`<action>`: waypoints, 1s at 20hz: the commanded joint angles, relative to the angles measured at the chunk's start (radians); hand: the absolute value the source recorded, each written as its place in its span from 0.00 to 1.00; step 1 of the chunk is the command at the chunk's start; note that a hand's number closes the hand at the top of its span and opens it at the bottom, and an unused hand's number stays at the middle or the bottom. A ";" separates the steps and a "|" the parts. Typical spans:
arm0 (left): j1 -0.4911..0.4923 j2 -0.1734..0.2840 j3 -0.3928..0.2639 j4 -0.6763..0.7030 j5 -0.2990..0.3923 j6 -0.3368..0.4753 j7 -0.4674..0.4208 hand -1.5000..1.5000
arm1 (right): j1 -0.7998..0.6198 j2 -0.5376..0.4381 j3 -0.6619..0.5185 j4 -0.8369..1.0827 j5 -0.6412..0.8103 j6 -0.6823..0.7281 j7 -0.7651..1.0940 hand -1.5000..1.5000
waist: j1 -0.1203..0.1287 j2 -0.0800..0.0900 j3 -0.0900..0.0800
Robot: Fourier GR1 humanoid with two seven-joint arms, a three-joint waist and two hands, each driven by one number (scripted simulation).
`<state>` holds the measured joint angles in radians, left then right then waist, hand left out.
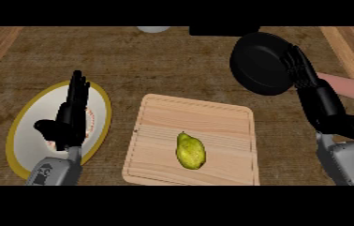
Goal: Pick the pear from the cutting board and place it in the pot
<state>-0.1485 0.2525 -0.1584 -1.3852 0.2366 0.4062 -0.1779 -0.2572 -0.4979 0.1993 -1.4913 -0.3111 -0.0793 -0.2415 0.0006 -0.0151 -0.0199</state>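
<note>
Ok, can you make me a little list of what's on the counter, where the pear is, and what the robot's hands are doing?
pear: lying on the cutting board, nothing touching it
cutting board: light wood, middle of the counter
pot: black, far right, no pear inside
plate: white with a yellow rim, on the left
left hand: open, fingers straight, over the plate
right hand: open, at the pot's right edge
task so far: pear not picked up yet
</note>
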 commanded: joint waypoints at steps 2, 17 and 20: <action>-0.054 0.023 0.004 -0.048 0.016 -0.046 0.009 0.50 | -0.058 0.117 0.019 0.064 -0.205 0.230 -0.076 1.00 | 0.053 0.029 0.027; -0.198 0.059 0.010 -0.091 0.074 -0.140 0.112 0.50 | -0.186 0.180 0.068 0.464 -0.163 0.818 -0.591 0.00 | 0.097 0.052 0.031; -0.189 0.052 0.005 -0.073 0.066 -0.139 0.097 0.50 | -0.211 0.112 0.101 0.483 -0.072 0.850 -0.630 0.00 | 0.092 0.054 0.030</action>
<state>-0.3303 0.3025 -0.1576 -1.4663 0.2986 0.2725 -0.0878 -0.4257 -0.3394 0.2916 -1.0859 -0.4583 0.5820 -0.6800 0.0970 0.0387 0.0112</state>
